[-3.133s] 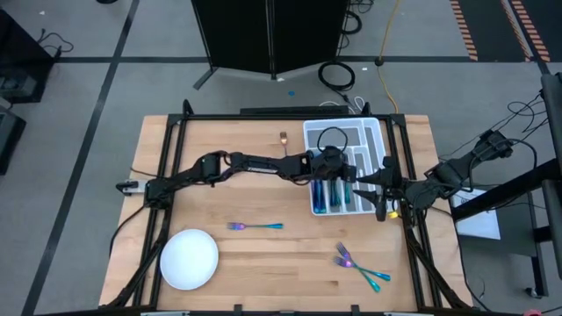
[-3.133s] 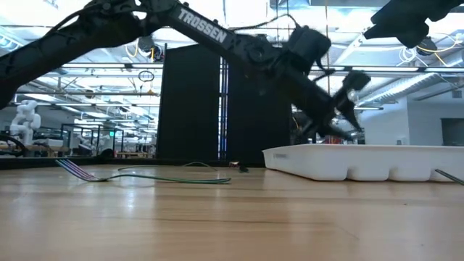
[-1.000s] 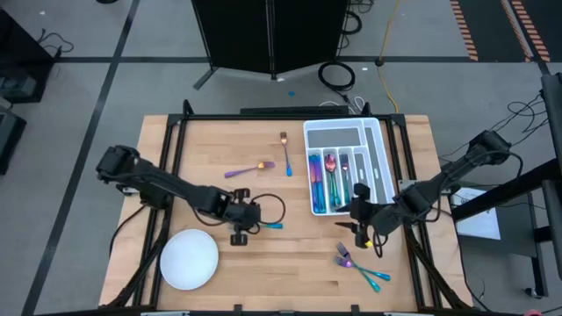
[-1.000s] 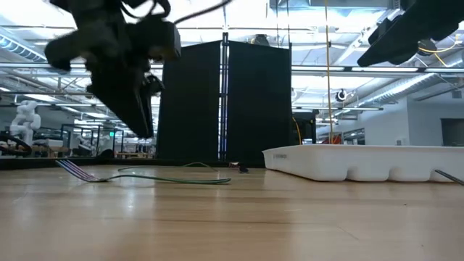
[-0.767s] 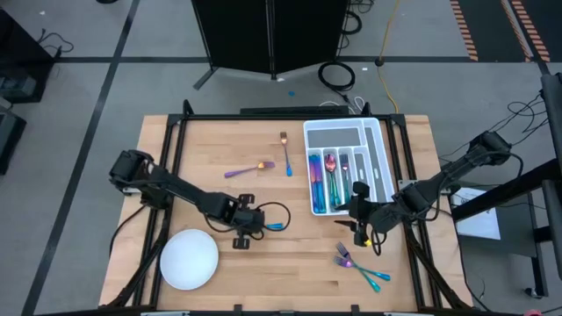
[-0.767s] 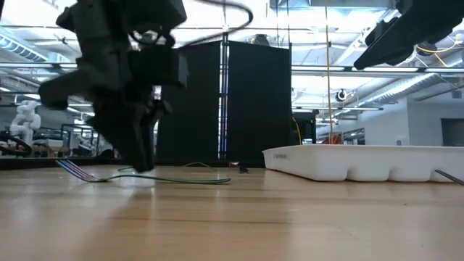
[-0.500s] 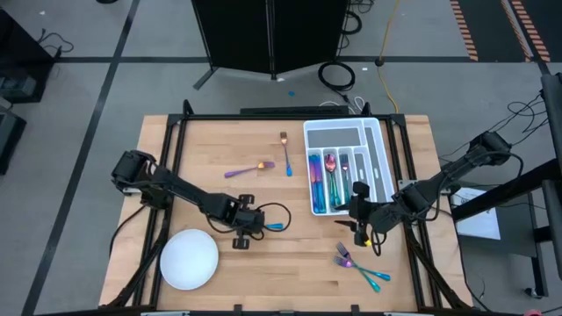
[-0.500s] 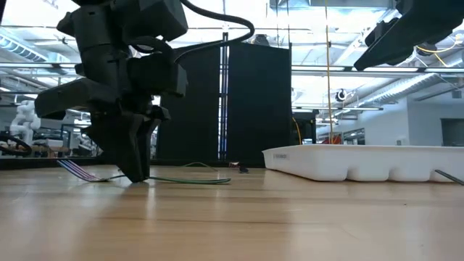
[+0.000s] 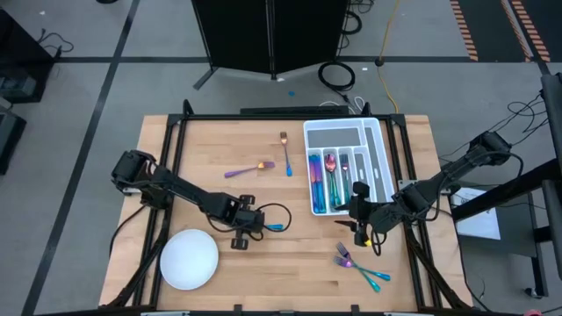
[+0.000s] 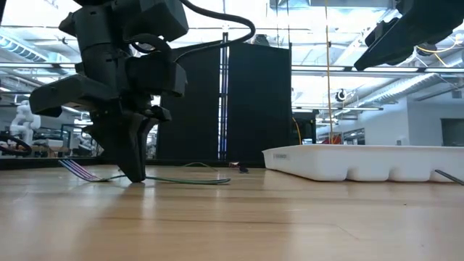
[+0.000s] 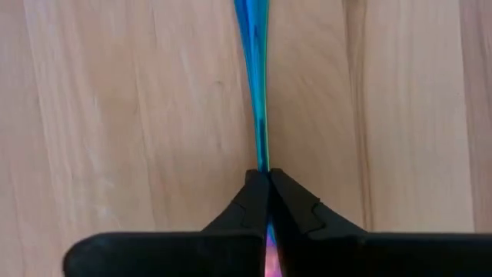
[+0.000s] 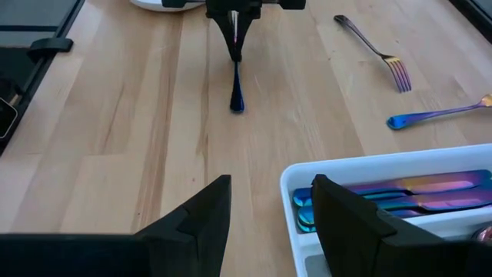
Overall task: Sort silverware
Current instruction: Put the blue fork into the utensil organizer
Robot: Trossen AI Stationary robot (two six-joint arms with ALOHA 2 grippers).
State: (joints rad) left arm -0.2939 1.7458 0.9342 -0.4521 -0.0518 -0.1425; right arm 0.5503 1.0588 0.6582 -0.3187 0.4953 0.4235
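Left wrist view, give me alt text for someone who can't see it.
The left gripper is shut on a fork lying on the wooden table, seen from directly above. The handle, blue shading to teal, runs straight away from the dark fingertips; a pink stretch shows between the fingers.

**Open worktop and what blocks it**

Seen from above, the wooden worktop [image 9: 202, 140] has a wide bare stretch along its far left side and another along the near edge in the middle. The left arm [image 9: 180, 190] lies slantwise across the left half, its gripper [image 9: 248, 227] down at the surface, closing off the centre. A round white plate [image 9: 189, 259] fills the near left corner. A white divided tray [image 9: 379, 154] occupies the far right. Loose silverware lies beside the tray [image 9: 286, 154] and near the right front corner [image 9: 362, 267]. The right gripper [image 9: 357, 217] hangs just off the tray's near end.
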